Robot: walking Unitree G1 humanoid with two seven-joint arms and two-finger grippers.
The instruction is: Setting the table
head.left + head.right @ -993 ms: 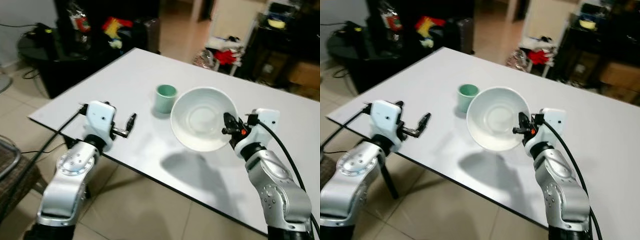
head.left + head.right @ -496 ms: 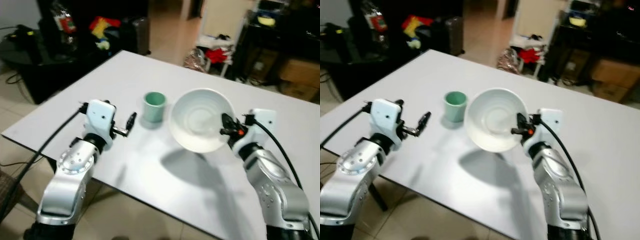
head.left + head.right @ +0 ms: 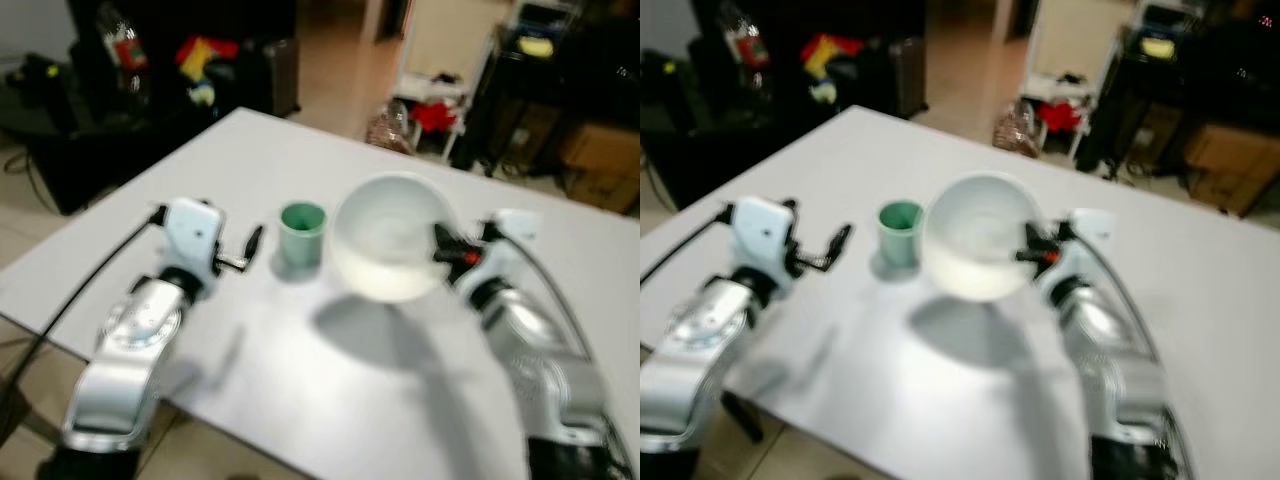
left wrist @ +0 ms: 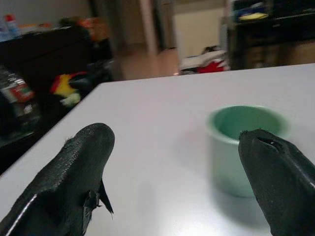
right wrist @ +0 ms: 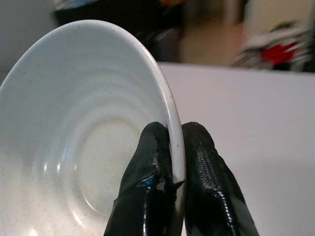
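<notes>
The right pincer (image 5: 170,147) is clamped on the rim of a white bowl (image 3: 388,238), one finger inside and one outside, holding it tilted above the white table (image 3: 300,380) with its shadow on the surface below. A green cup (image 3: 302,233) stands upright on the table just left of the bowl, and the left pincer (image 4: 182,177) hovers low over the table with its fingers spread wide and empty, the cup just ahead to the right, behind the right finger. Both eye views are blurred, and no writing or label can be read anywhere.
</notes>
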